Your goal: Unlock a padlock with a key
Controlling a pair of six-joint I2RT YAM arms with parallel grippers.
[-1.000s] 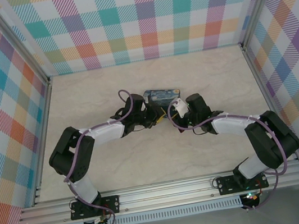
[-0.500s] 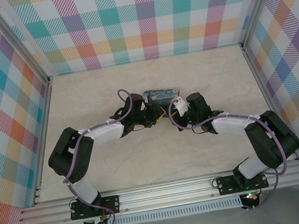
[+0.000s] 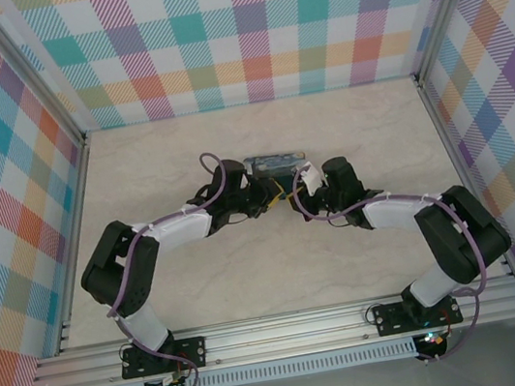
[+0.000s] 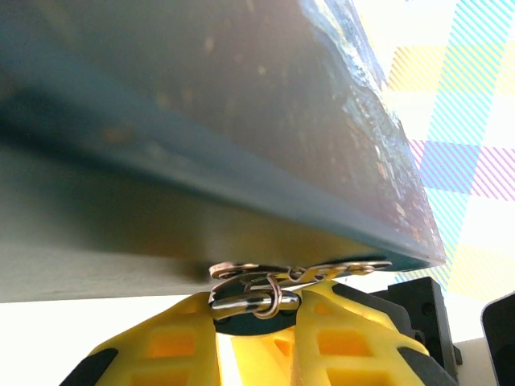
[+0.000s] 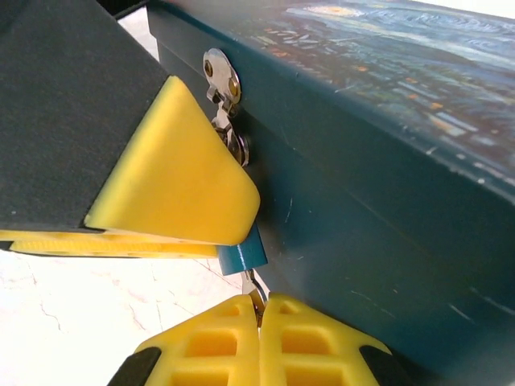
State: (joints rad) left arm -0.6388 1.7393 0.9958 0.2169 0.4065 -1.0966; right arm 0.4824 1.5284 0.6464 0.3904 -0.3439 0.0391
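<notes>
The right hand [image 5: 259, 310] has its yellow tips pressed together on the key [image 5: 254, 288]. Only a thin sliver of the key shows, reaching the underside of the padlock [image 5: 241, 257]. The left hand [image 4: 256, 310] is clamped on the padlock and hides most of its blue body. The padlock hangs at the hasp [image 5: 219, 72] on the front of the tin [image 5: 386, 161]. Whether the key is seated cannot be made out.
</notes>
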